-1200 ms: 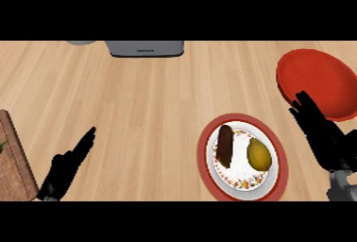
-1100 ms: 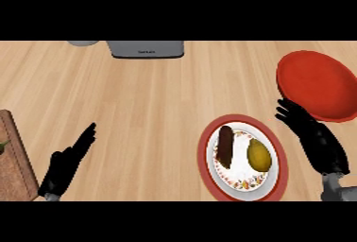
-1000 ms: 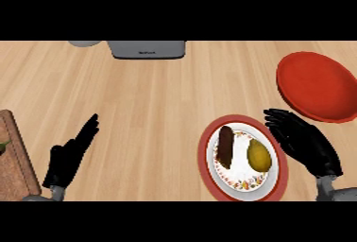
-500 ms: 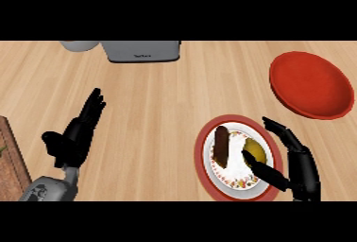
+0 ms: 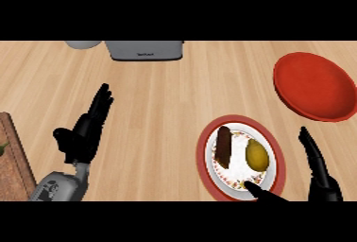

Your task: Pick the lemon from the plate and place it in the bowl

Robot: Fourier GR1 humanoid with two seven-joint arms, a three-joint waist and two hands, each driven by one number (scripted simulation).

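Note:
A yellow-green lemon (image 5: pixel 257 155) lies on a red-rimmed patterned plate (image 5: pixel 207 163), next to a dark brown oblong piece of food (image 5: pixel 223 146). The red bowl (image 5: pixel 314 86) stands at the upper right. My right hand (image 5: pixel 317 165) is open at the plate's lower right edge, fingers raised beside the rim and thumb reaching over the plate's front. It does not touch the lemon. My left hand (image 5: pixel 82 131) rests open at the left, fingers up.
A grey appliance (image 5: pixel 145 49) and a pale round object (image 5: pixel 83 44) stand at the counter's far edge. A brown wooden board (image 5: pixel 14 163) lies along the left side.
My right hand moved from beside the bowl down to the plate's lower right edge. My left hand now shows higher and further in.

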